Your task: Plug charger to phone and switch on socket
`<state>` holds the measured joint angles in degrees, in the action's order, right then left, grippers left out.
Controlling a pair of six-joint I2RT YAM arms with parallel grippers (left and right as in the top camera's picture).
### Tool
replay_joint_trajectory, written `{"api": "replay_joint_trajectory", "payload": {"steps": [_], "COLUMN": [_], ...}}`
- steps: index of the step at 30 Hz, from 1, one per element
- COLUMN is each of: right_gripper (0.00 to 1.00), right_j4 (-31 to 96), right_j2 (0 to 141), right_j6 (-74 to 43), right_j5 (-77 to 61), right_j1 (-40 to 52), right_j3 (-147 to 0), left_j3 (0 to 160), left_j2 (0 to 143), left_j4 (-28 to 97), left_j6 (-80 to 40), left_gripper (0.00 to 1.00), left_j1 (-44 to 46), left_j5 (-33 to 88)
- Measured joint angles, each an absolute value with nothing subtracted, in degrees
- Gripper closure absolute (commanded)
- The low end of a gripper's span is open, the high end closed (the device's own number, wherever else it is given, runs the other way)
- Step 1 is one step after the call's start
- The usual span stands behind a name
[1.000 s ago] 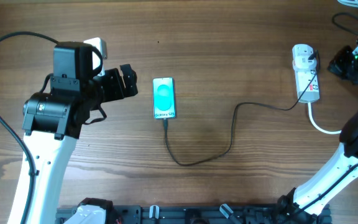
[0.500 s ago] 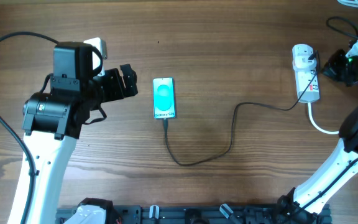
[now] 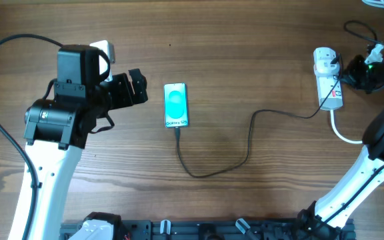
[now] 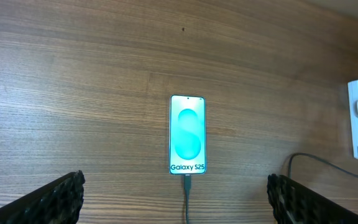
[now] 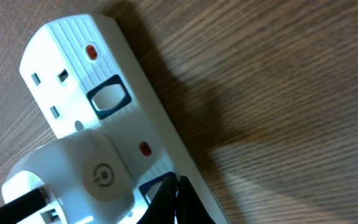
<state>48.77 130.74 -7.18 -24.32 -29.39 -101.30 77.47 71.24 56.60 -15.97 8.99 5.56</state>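
The phone (image 3: pixel 175 105) lies flat mid-table with its teal screen lit, also in the left wrist view (image 4: pixel 186 135). The charger (image 3: pixel 249 143), a thin black cable, is plugged into the phone's near end (image 4: pixel 187 186) and curves right to a white adapter (image 5: pixel 73 177) seated in the socket (image 3: pixel 327 79). My left gripper (image 3: pixel 139 87) hovers left of the phone, open and empty (image 4: pixel 176 182). My right gripper (image 3: pixel 345 72) is shut, and its joined tips (image 5: pixel 176 182) are nearing the dark-framed switch beside the adapter on the socket (image 5: pixel 104 43).
A thick white cord (image 3: pixel 342 133) leaves the socket's near end toward the right arm's base. The socket's free outlet (image 5: pixel 48 93) has its own rocker switch (image 5: pixel 107 98). A black rail (image 3: pixel 199 230) runs along the front edge.
My right gripper has moved left, from beside the socket toward its edge at the switch. The left arm, phone and cable have not moved.
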Motion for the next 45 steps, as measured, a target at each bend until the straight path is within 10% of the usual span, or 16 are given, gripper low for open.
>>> {"api": "replay_joint_trajectory", "payload": {"steps": [45], "right_gripper": [0.96], "right_j4": [48.16], "right_j2": [129.25], "right_j6": [-8.80], "right_j5": [-15.14], "right_j1": [-25.04], "right_j3": [-100.53], "left_j3": [77.47], "left_j2": [71.24], "left_j4": [56.60], "left_j6": [-15.97], "left_gripper": [0.00], "left_j1": [8.99], "left_j5": [5.54]}}
